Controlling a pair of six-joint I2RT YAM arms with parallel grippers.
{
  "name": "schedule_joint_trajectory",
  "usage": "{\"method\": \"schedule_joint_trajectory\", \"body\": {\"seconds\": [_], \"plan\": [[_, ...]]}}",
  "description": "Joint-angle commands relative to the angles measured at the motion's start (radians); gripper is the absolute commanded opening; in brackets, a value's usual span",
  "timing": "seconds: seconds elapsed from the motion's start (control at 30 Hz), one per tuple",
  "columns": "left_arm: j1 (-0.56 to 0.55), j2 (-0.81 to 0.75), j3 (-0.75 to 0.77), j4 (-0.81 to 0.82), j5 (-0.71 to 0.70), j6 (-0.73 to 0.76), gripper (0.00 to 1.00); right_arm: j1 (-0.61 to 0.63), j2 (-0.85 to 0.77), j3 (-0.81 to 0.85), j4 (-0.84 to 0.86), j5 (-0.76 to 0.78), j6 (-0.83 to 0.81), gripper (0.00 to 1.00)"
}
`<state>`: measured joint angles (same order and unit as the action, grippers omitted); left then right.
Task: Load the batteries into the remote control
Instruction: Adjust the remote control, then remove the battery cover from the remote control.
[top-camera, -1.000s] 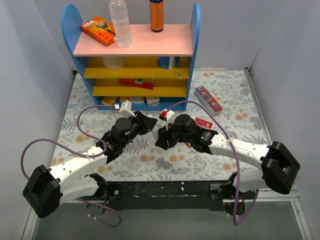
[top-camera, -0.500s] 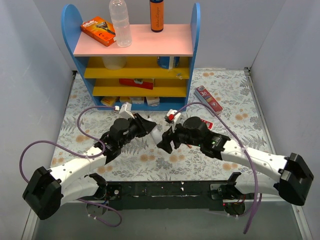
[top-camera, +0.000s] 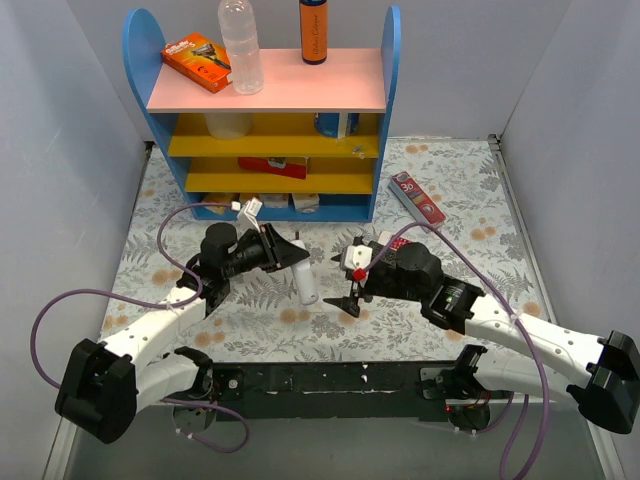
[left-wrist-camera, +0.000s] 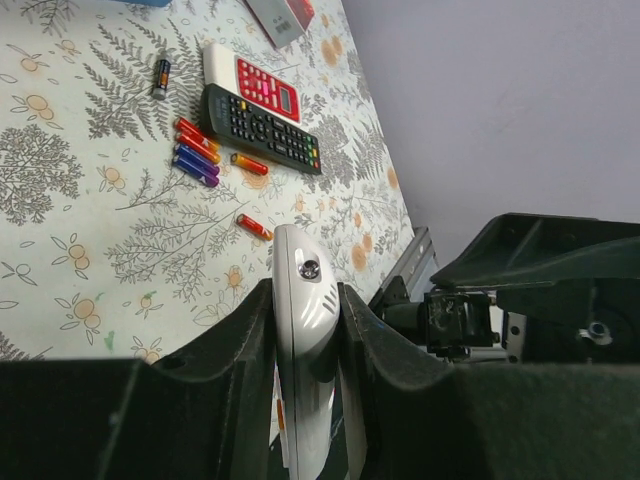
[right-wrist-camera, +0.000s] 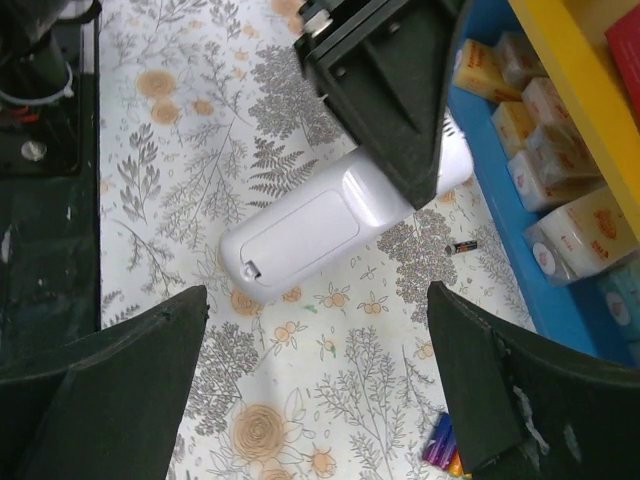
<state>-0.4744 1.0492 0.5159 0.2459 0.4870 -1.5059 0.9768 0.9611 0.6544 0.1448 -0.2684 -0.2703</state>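
From above, we see the left tool (top-camera: 292, 255) closed on the white remote (top-camera: 306, 284). The remote is a smooth rounded bar, and its free end points toward the arm bases over the flowered worktop (top-camera: 460, 200). The right tool (top-camera: 347, 277) stands just right of the white remote, jaws spread wide, holding nothing and clear of it. We cannot make out the batteries from here.

In the left wrist view, the left tool (left-wrist-camera: 303, 297) pinches the white remote (left-wrist-camera: 308, 265) by its long edges, with a finger (left-wrist-camera: 235, 360) against each side. A small screw and slanted slots show on the remote's face. The batteries (left-wrist-camera: 196, 150) are thin little cylinders, red-orange and dark blue to purple. They lie side by side on the worktop, well beyond the white remote's tip. A lone red-orange cell (left-wrist-camera: 254, 226) lies nearer that tip, and a dark cell (left-wrist-camera: 160, 77) lies farthest off. A black remote (left-wrist-camera: 262, 128) lies just past the cluster.

In the right wrist view, the right tool (right-wrist-camera: 315, 300) gapes wide. The white remote (right-wrist-camera: 300, 235) shows beyond its fingertips, apart from them, with a closed hatch outlined on its back. The dark cell (right-wrist-camera: 462, 246) lies near the remote's gripped end.
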Motion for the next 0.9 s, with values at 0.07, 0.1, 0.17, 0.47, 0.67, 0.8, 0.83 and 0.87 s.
{"method": "schedule_joint_trajectory", "body": {"seconds": [0.07, 0.1, 0.17, 0.47, 0.67, 0.8, 0.83, 0.87], "plan": [[0.052, 0.012, 0.095, -0.068, 0.191, 0.068, 0.0, 0.005, -0.021, -0.045, 0.096, -0.083, -0.242, 0.95], [0.057, 0.012, 0.098, -0.083, 0.193, 0.07, 0.0, 0.006, -0.018, -0.048, 0.116, -0.081, -0.266, 0.93], [0.063, 0.017, 0.102, -0.094, 0.193, 0.067, 0.0, 0.01, -0.006, -0.058, 0.139, -0.077, -0.286, 0.9], [0.082, 0.023, 0.108, -0.137, 0.156, 0.041, 0.0, 0.034, 0.088, -0.041, 0.23, -0.087, -0.308, 0.76], [0.088, 0.023, 0.11, -0.155, 0.127, 0.016, 0.0, 0.053, 0.142, -0.026, 0.249, -0.097, -0.311, 0.61], [0.089, 0.023, 0.105, -0.154, 0.121, 0.001, 0.0, 0.063, 0.171, -0.009, 0.246, -0.101, -0.314, 0.55], [0.089, 0.023, 0.105, -0.154, 0.121, 0.001, 0.0, 0.063, 0.176, -0.009, 0.248, -0.104, -0.316, 0.55], [0.088, 0.023, 0.105, -0.154, 0.121, -0.002, 0.0, 0.065, 0.183, -0.004, 0.248, -0.107, -0.316, 0.53]]}}
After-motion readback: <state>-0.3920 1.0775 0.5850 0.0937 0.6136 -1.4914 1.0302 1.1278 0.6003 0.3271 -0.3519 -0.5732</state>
